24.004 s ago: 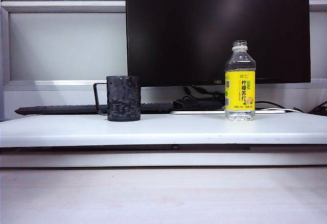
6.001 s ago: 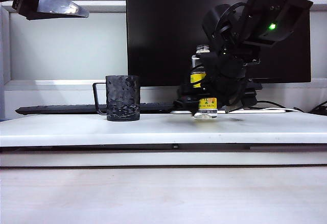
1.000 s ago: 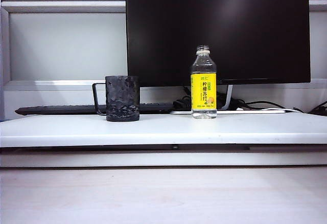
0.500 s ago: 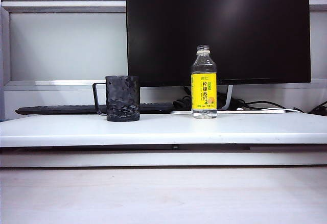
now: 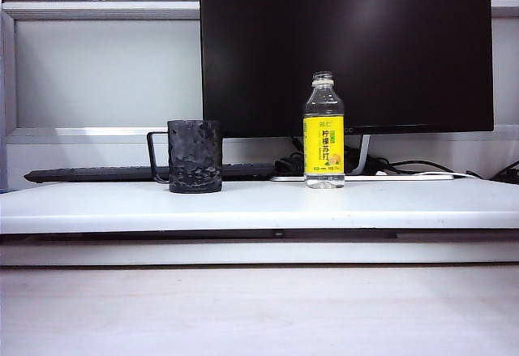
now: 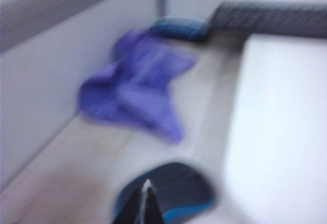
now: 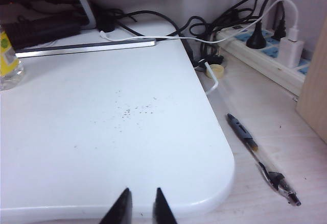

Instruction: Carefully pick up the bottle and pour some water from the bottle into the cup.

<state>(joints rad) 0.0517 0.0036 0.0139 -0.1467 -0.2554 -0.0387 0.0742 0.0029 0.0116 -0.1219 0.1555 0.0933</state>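
Left end effector (image 6: 146, 207) pinched together near purple cloth (image 6: 135, 94); right end effector (image 7: 139, 207) slightly apart at white table's front edge.

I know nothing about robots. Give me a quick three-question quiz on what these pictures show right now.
1. True or false: the bottle stands upright on the white table.
2. Which is taller, the bottle or the cup?
3. The right gripper is: A) gripping the bottle, B) slightly parted, holding nothing, C) inside the cup.

Key: 1 true; 2 the bottle; 3 B. The left gripper is shut and empty, off beside the table.
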